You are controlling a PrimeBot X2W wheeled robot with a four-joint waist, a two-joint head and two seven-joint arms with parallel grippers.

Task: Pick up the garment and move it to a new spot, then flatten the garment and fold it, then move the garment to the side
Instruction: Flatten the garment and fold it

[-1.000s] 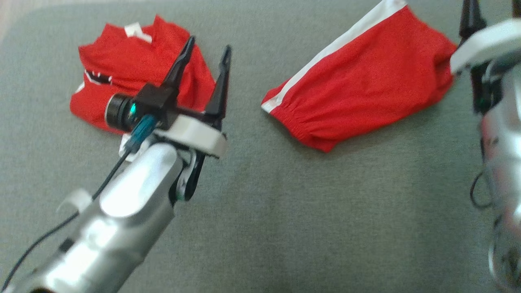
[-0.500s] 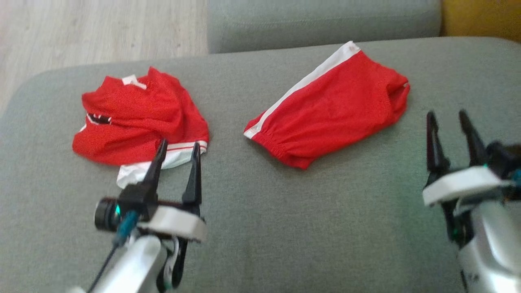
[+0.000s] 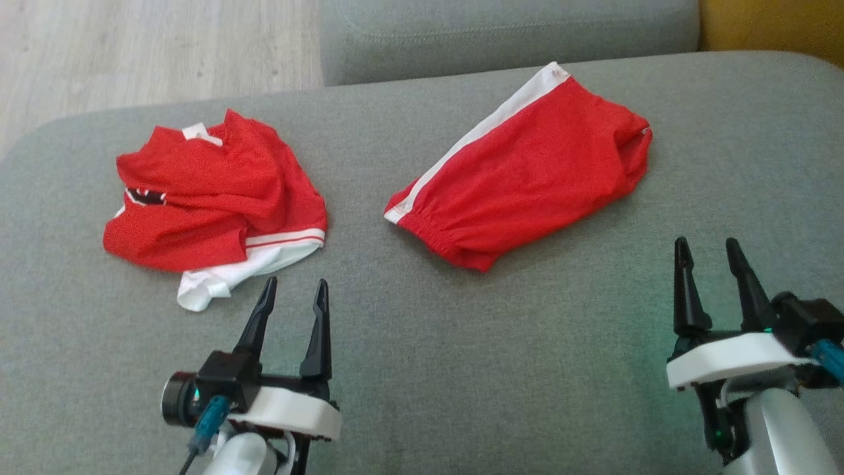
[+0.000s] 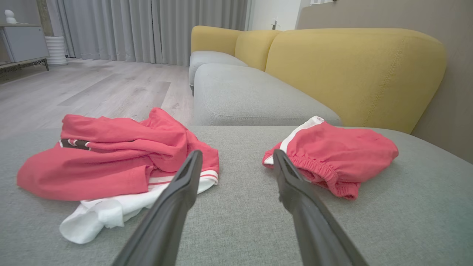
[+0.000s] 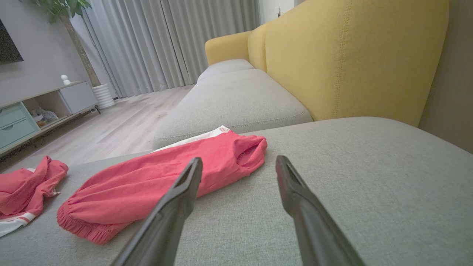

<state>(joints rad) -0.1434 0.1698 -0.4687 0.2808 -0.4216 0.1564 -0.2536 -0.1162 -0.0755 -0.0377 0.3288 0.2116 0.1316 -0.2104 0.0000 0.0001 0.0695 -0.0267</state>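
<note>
Shorts (image 3: pixel 527 185) folded on cushion (image 3: pixel 461 369), jersey (image 3: pixel 198 211) crumpled, left end effector (image 3: pixel 296 282) and right end effector (image 3: pixel 705 242) spread, empty

**Head view.** A grey cushion (image 3: pixel 461 369) is spreading across the field. A second cushion (image 3: pixel 501 33) is lying just beyond it at 12 o'clock, and a pale wood floor (image 3: pixel 151 53) is showing at 10 o'clock.

**Left wrist view.** A yellow backrest (image 4: pixel 354 74) is rising at 2 o'clock, and grey curtains (image 4: pixel 147 29) are hanging at 11 o'clock.

**Right wrist view.** A cabinet (image 5: pixel 44 107) is standing at 9 o'clock, carrying a small white figure (image 5: pixel 65 79). A ribbed white pot (image 5: pixel 103 96) is standing just beside it, with a plant (image 5: pixel 70 14) rising from it toward 11 o'clock. A dark screen (image 5: pixel 9 44) is hanging above the cabinet.
</note>
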